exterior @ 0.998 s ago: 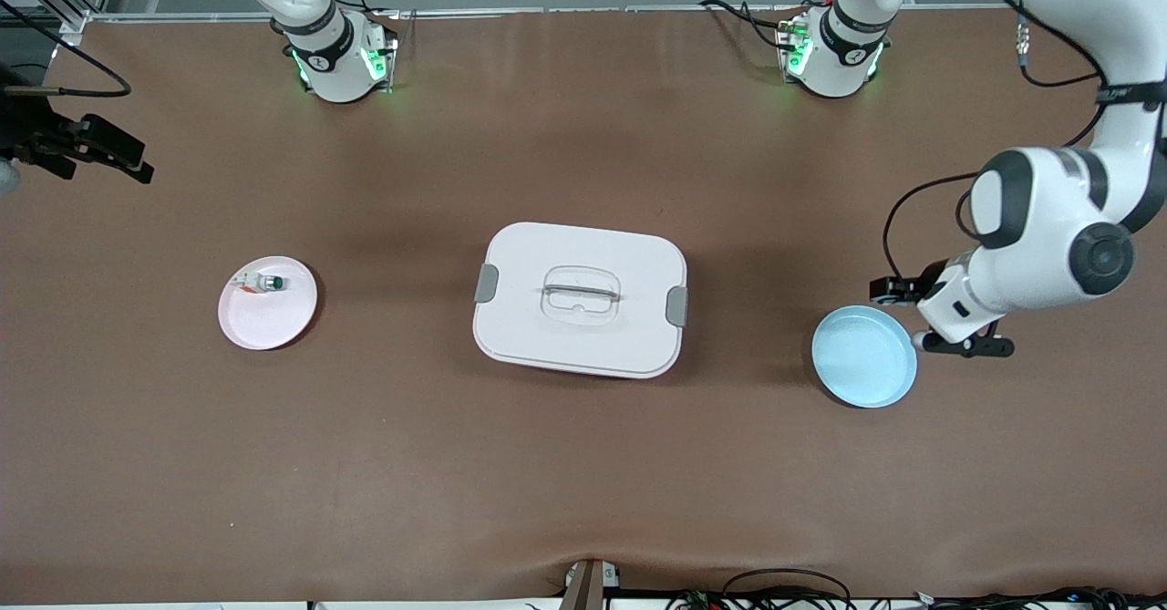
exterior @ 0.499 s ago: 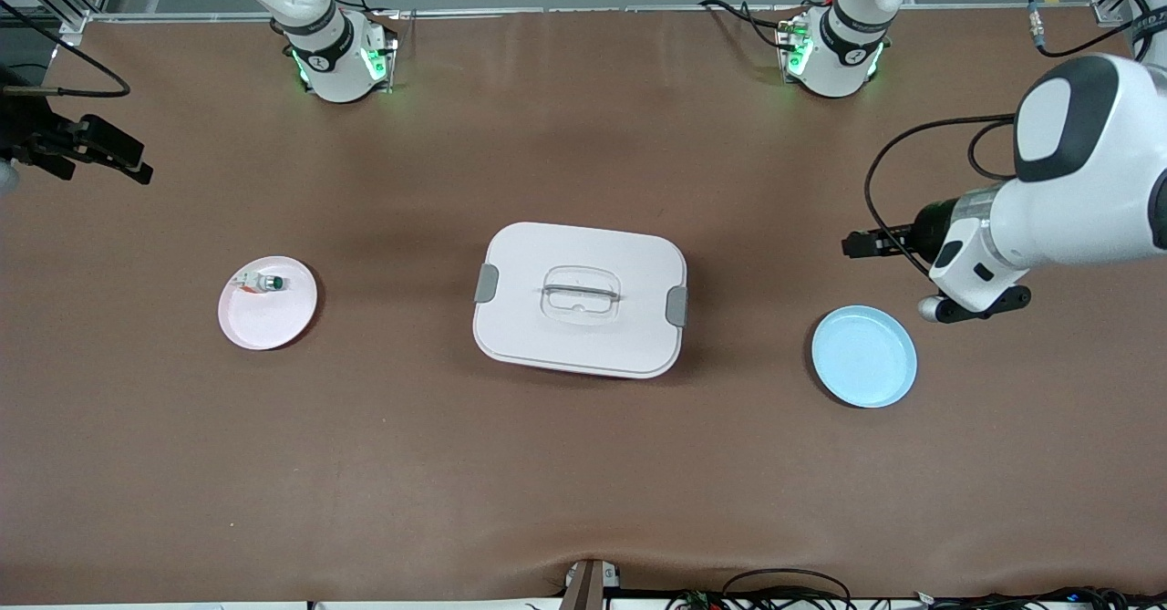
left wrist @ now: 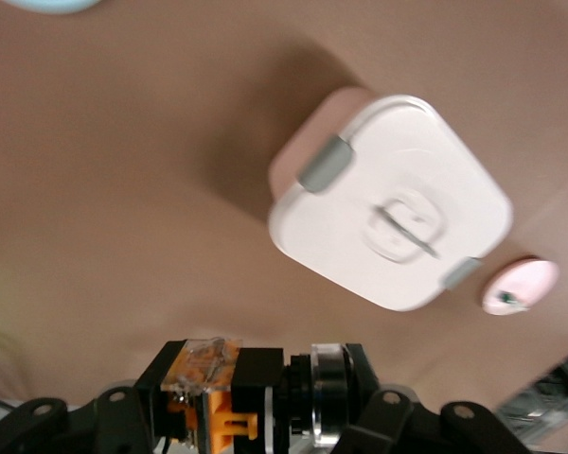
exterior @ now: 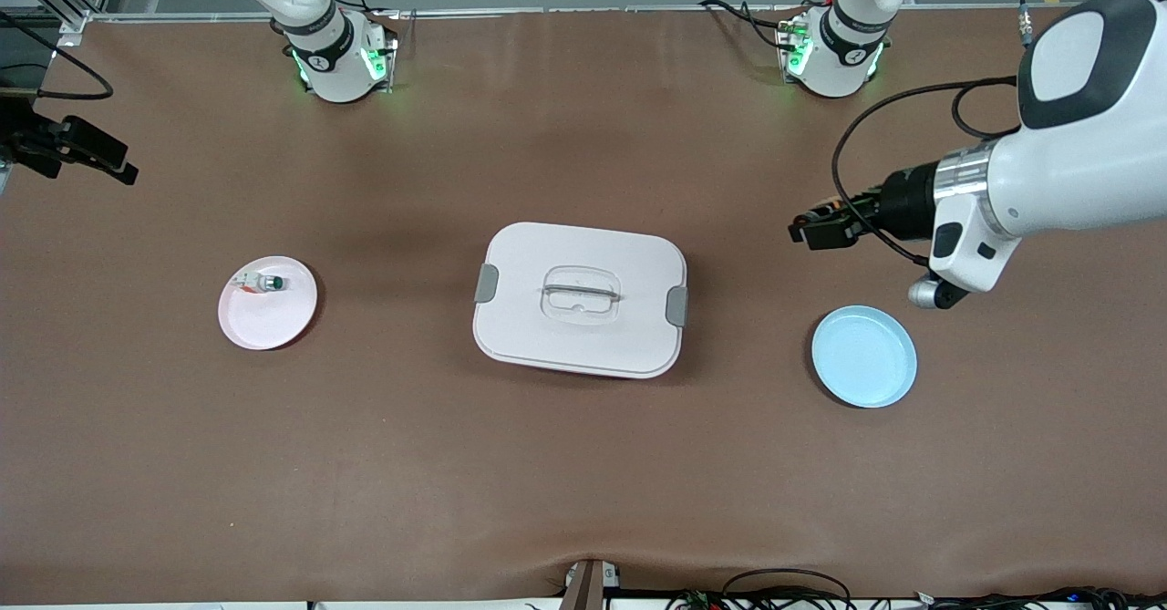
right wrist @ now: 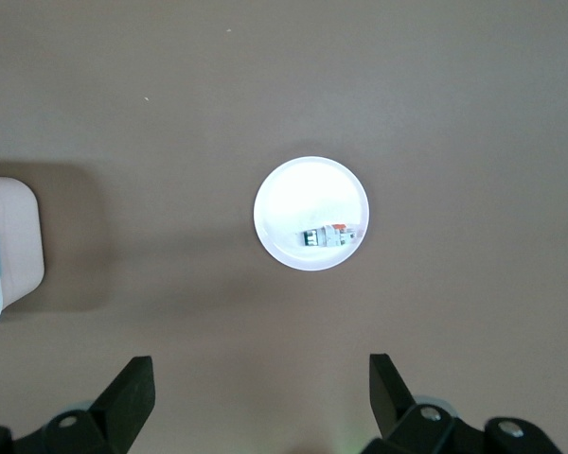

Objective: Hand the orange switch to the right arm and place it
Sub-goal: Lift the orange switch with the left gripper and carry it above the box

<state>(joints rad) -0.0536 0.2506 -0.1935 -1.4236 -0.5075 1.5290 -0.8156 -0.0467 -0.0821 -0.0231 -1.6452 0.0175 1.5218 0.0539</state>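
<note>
The orange switch [left wrist: 229, 397] sits clamped in the closed left gripper [exterior: 814, 228], over bare table between the white lidded box [exterior: 580, 298] and the left arm's end; its cap is hard to make out. The right gripper [right wrist: 260, 392], fingers spread wide and empty, hangs high above the pink plate [exterior: 268, 303], cut off at the front view's edge.

- The orange switch [left wrist: 237, 402], a stubby push-button unit with a black body, orange markings and a clear ring near its cap end, lies sideways, clamped between the closed fingers of the left gripper [exterior: 814, 230].
- It hangs in the air over the bare brown table [exterior: 547, 464], toward the left arm's end, touching nothing else.
- In the front view the switch shows only as a small orange fleck at the fingertips.
</note>
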